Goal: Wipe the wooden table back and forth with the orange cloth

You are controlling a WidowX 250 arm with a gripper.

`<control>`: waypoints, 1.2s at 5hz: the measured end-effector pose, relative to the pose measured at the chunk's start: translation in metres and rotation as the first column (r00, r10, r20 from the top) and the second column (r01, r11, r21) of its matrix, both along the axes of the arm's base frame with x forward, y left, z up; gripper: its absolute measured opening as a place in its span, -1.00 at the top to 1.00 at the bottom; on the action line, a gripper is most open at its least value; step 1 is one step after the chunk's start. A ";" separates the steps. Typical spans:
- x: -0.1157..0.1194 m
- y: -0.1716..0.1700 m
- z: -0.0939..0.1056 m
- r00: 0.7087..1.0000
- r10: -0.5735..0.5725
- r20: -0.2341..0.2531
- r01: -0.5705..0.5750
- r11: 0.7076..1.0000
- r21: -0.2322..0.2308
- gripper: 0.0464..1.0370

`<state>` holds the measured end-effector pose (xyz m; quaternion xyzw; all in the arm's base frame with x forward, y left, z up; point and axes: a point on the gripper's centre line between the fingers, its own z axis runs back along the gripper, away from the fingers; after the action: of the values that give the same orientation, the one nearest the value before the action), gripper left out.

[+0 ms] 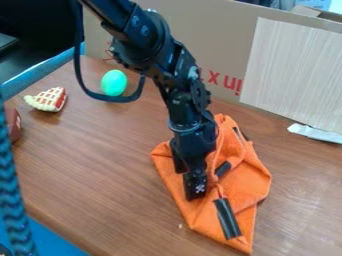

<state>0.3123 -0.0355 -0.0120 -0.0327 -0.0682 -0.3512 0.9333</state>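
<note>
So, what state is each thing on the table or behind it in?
Orange cloth: rumpled, partly folded over.
Gripper: pointing down, at the cloth.
Toy pie slice: lying on the table.
Green egg-shaped thing: whole.
Cardboard: standing upright.
Pale panel: upright against the cardboard.

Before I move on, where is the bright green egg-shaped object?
The green object sits upper left in the camera view, on the brown wooden table, right of the red-and-cream lattice-topped wedge.
</note>
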 end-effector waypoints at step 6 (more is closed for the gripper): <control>0.026 -0.002 -0.003 1.000 0.028 -0.004 -0.028 0.999 -0.022 -0.93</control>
<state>0.3386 -0.0376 -0.0152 -0.0427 -0.0710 -0.3373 0.9377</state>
